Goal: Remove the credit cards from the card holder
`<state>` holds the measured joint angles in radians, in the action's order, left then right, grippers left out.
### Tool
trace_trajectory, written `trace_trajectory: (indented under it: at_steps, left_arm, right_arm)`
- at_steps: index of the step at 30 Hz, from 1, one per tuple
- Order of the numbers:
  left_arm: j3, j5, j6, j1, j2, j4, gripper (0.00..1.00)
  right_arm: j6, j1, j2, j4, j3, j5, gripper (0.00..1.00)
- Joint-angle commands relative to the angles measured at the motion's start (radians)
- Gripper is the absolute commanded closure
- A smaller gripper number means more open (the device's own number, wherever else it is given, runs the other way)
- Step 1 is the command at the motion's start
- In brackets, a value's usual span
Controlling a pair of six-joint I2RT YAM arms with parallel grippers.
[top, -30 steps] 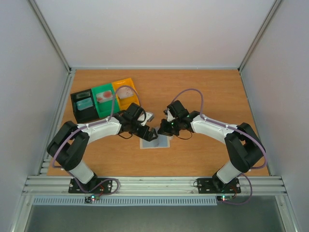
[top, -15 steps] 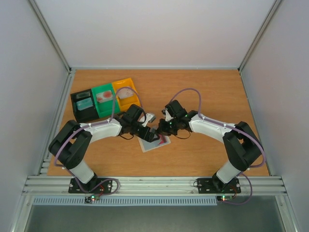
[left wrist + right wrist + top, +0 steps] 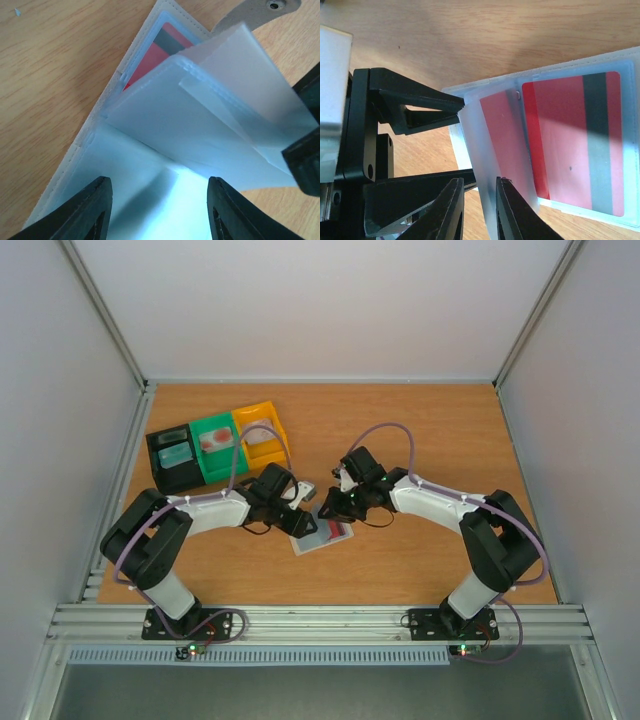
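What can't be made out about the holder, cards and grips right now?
- Top view: the left gripper and right gripper cover part of the translucent whitish folding card holder; contents too small.
- Left wrist view: frosted leaves hide most of the red, dark-striped card; no other card shows.
- Right wrist view: a leaf overlaps the right gripper's fingers; whether they pinch it is unclear.

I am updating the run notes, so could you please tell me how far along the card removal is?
Done: the card holder lies open on the table. In hand: the right pincer has a translucent leaf between its fingers, and the left pincer is half shut over the pockets. Left: a red card sits in its pocket, not yet pulled. Whether the bins hold cards is too small to tell.
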<state>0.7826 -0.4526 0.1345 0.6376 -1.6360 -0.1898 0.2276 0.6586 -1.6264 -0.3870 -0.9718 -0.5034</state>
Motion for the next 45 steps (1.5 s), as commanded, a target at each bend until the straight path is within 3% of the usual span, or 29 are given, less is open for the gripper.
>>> trace_trajectory:
  at_steps: [1,10,16,20,24,29,32,36,40,45]
  left_arm:
    - [-0.014,0.034,-0.049,-0.008,0.001,0.023,0.47]
    - [-0.003,0.032,-0.127,-0.024,0.038,0.019,0.48]
    - [0.069,-0.057,-0.17,-0.041,0.121,-0.126,0.44]
    - [0.058,-0.029,-0.151,-0.063,0.16,-0.154,0.4]
    - [0.058,-0.058,-0.116,-0.096,0.202,-0.157,0.31]
    - [0.029,-0.171,-0.093,-0.147,0.273,-0.147,0.11]
    - [-0.011,-0.27,-0.041,-0.182,0.309,-0.102,0.01]
    - [-0.066,-0.41,0.082,-0.231,0.361,0.058,0.01]
    - [-0.133,-0.567,0.279,-0.247,0.384,0.341,0.01]
    - [-0.152,-0.555,0.274,-0.27,0.393,0.308,0.01]
  right_arm:
    - [-0.023,0.008,0.005,-0.036,-0.034,0.026,0.81]
    - [-0.055,0.007,0.023,-0.046,-0.022,0.023,0.83]
    - [-0.064,0.009,-0.076,-0.094,-0.054,0.094,0.85]
    - [-0.063,0.01,-0.093,-0.073,-0.056,0.081,0.98]
    - [-0.079,0.007,-0.035,-0.076,-0.055,0.085,0.99]
    - [-0.131,-0.014,0.127,-0.053,-0.034,0.059,0.99]
    - [-0.152,-0.025,0.204,-0.041,-0.017,0.039,0.99]
    - [-0.185,-0.026,0.305,-0.058,-0.008,0.072,0.99]
    - [-0.2,-0.025,0.367,-0.054,-0.012,0.086,0.99]
    - [-0.263,-0.027,0.429,-0.091,-0.039,0.133,0.99]
